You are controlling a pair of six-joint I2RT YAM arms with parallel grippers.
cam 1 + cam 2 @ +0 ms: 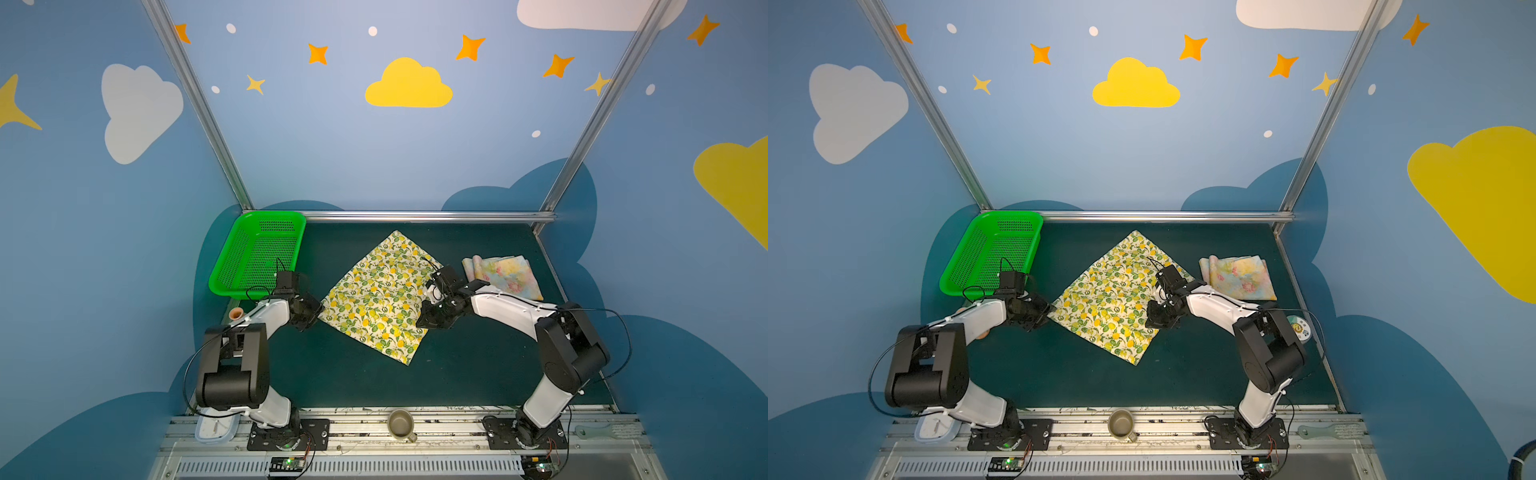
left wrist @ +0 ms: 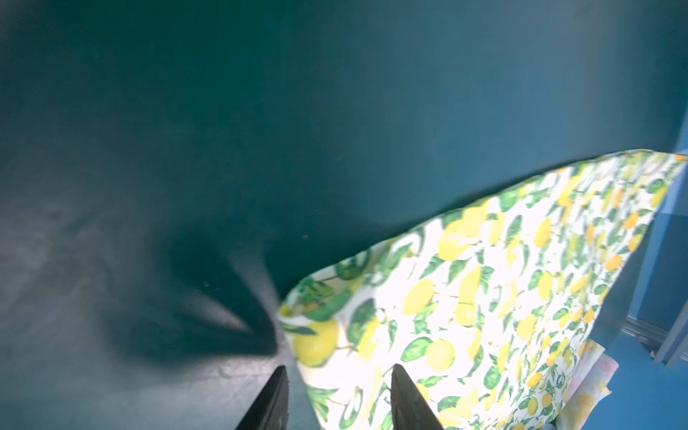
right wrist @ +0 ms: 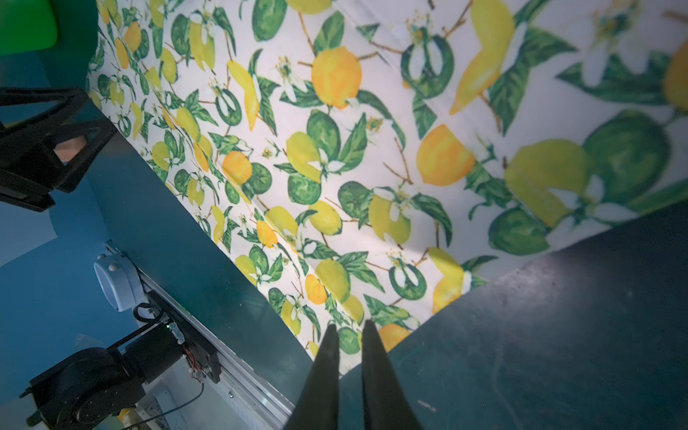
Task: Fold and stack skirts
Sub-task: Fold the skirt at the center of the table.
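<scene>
The lemon skirt (image 1: 382, 295) lies spread flat on the table (image 1: 457, 374), between the two claws. The left claw (image 2: 339, 368) is half open, its jaws astride the skirt's nearest corner without closing on it. The right claw (image 3: 350, 327) sits over the right-hand edge, near the front corner, with its jaws nearly together. I cannot tell whether any cloth is caught between them.

From here I would worry about an uneven pick-up. The cloth is thin, so the left claw might close on one layer only, or nudge the corner away and close on nothing. If just one claw has hold when they lift, the skirt would probably swing and fold crooked. The flowered skirt (image 1: 505, 276), already folded, lies just beyond the right claw, and a wide sweep of that arm could ruffle it.

I count two skirts, two claws, one green mesh basket (image 1: 257, 249) beyond the left claw, and one mug (image 1: 401, 424).
</scene>
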